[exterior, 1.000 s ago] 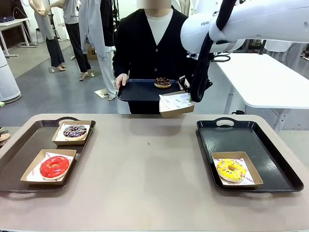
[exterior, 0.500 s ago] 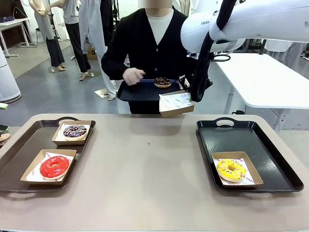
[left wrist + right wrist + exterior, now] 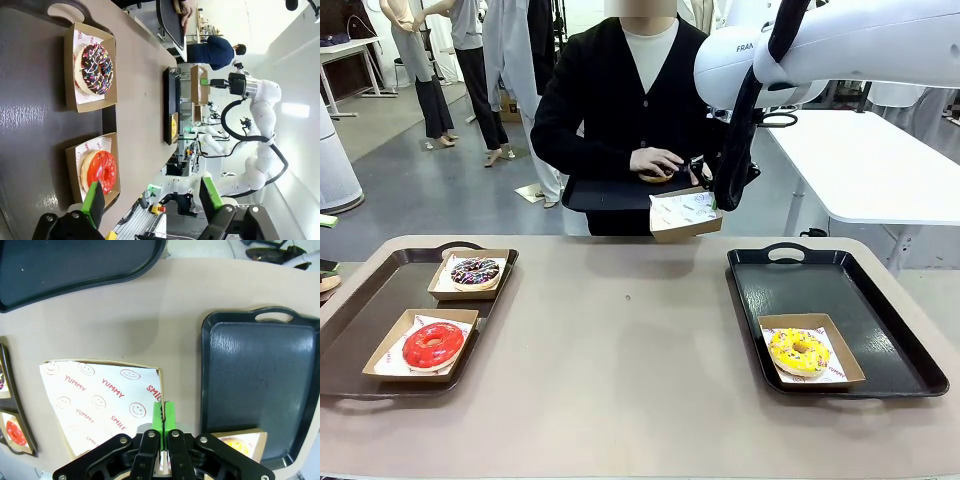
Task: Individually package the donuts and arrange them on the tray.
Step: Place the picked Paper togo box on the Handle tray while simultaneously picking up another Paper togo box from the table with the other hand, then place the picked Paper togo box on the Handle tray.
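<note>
The right hand is pinched shut on the rim of an empty paper-lined cardboard box, holding it raised above the far edge of the counter, just below the small dark tray that the person carries. On that tray the person's hand covers the chocolate donut, apparently picking it up. The relation that matters: this donut sits just above and slightly left of the held box, so it needs only a short drop into the lining; the right hand is by far the nearer one and likely has to keep the box level and steady.

Outward from the box, the yellow sprinkled donut lies boxed on the black tray to its right. To its left, the purple sprinkled donut and the red donut rest in their boxes on the brown tray. The left hand hovers over that brown tray with its fingers spread wide, holding nothing.
</note>
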`<move>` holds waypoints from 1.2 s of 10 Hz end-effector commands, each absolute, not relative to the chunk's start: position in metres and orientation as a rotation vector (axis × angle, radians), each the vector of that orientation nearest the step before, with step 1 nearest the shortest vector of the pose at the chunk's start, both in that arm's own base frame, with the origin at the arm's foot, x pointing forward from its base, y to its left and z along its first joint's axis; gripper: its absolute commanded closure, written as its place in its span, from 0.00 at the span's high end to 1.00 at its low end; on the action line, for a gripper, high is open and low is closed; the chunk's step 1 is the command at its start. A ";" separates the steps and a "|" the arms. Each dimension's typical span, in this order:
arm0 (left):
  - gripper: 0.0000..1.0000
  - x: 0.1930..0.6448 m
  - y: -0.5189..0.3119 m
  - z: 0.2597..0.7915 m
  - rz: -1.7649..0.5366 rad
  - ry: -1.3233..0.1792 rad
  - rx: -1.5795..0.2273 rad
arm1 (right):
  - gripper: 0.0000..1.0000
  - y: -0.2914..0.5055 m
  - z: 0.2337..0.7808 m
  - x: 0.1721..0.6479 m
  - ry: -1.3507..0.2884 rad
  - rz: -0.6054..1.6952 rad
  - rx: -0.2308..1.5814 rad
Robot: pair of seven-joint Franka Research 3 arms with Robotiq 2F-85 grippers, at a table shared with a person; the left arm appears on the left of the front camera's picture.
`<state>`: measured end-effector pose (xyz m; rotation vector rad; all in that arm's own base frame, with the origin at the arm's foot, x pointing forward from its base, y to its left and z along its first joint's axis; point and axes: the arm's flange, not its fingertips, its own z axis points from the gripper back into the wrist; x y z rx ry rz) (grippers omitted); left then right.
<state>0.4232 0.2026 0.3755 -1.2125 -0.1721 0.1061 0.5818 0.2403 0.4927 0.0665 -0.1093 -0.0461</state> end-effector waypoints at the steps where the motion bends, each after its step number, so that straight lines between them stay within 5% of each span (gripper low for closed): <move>1: 1.00 0.422 0.203 0.379 0.116 -0.166 -1.218 | 0.00 0.237 0.491 0.577 -0.111 -0.049 0.063; 12: 1.00 0.422 0.203 0.379 0.116 -0.166 -1.218 | 0.00 0.237 0.491 0.577 -0.111 -0.049 0.063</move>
